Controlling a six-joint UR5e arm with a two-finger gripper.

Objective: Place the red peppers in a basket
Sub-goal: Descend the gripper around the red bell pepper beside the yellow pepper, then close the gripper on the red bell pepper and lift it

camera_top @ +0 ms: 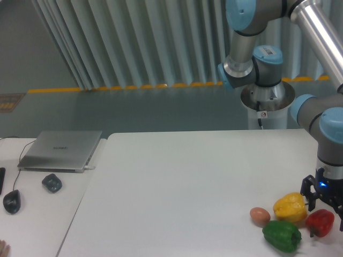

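The red pepper (320, 223) lies on the white table (177, 187) near the right front corner, next to the yellow pepper (290, 208) and the green pepper (282, 235). My gripper (325, 206) hangs right above the red pepper, fingers spread open well above its top, with nothing gripped. No basket is in view.
A brown egg (260, 216) lies left of the peppers. On the side desk at the left sit a closed laptop (61, 150), a dark mouse (52, 183) and another mouse (12, 201). The arm's base (266, 101) stands behind the table.
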